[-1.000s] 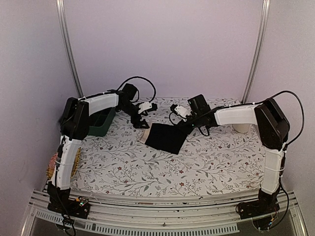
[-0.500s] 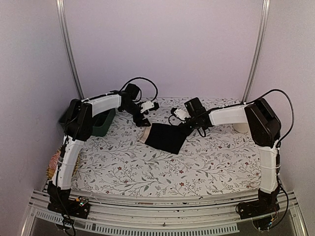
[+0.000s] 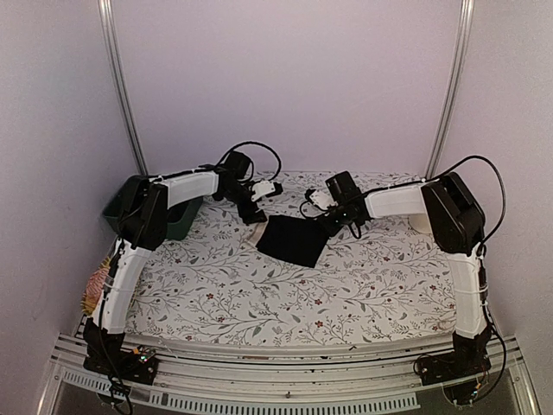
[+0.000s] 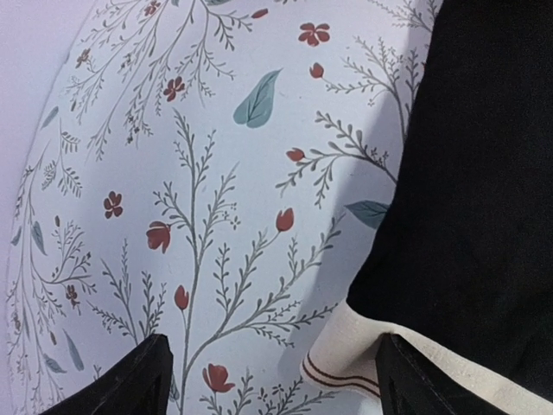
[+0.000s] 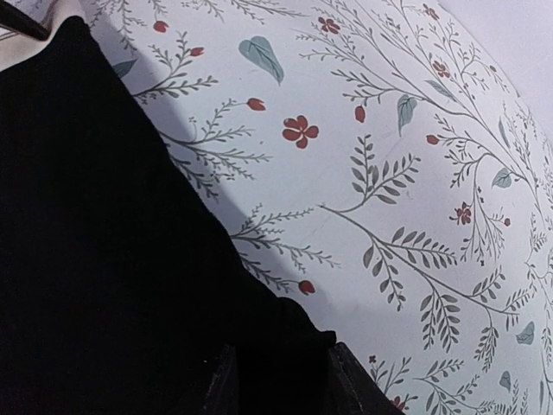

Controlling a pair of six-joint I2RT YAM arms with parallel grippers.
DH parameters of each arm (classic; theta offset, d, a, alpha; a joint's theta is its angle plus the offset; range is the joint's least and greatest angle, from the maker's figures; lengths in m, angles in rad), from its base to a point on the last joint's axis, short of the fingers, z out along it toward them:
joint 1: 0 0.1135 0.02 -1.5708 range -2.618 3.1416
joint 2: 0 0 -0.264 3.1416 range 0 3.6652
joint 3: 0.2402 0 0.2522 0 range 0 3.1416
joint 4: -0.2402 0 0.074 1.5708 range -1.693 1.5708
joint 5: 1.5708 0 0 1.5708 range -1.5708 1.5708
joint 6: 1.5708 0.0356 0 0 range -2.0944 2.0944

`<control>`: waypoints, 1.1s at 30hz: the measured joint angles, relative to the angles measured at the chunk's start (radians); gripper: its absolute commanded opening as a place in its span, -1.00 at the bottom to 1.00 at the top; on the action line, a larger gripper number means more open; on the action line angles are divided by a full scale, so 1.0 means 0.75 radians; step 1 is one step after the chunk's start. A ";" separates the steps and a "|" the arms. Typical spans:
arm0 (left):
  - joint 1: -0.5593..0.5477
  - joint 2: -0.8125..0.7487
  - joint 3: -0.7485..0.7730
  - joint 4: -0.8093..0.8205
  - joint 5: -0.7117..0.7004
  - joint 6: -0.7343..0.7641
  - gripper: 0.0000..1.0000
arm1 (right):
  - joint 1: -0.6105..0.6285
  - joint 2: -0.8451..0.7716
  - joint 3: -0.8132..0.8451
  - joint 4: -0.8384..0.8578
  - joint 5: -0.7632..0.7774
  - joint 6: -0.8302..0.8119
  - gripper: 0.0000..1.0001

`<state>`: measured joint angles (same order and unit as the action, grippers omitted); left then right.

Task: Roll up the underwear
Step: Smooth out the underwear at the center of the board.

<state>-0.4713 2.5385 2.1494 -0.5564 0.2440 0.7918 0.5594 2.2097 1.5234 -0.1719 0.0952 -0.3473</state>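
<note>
At the far left edge of the table (image 3: 259,294), a fuzzy orange-brown thing (image 3: 89,294) peeks out beside the left arm; most of it is hidden and it is hard to tell what it is. Next comes a green tray (image 3: 181,223), and the left arm covers a big part of it, so you cannot see inside.

The left gripper (image 4: 272,389) hangs low over the flowery table at the left edge of the underwear. Its fingers (image 4: 130,385) are spread wide apart and hold nothing. Only the dark tips show at the bottom of the left wrist view. Just inside the right-hand tip lies the cream waistband of the black underwear (image 4: 346,367), with thin brown lines near its edge. It is a strip joined to the black cloth. From the top camera that strip is just a tiny pale bit, and the lines cannot be seen.

The black underwear lies flat in the middle of the table, near the back, between the two grippers. The right gripper (image 5: 276,389) is part open around its right corner, with black cloth running between the two fingers. The top camera cannot show this, because the gripper looks too small and dark there.

Behind the right arm a pale thing (image 3: 422,225) shows a little, too hidden to name
</note>
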 measured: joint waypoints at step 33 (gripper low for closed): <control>0.030 -1.050 -1.306 0.529 0.074 0.410 0.97 | 0.222 -0.741 -0.530 0.050 0.045 -0.068 -0.01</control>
<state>-0.4488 1.7512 1.1702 -0.1593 0.2993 1.0992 0.7258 1.6543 1.1259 -0.1345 0.1287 -0.3981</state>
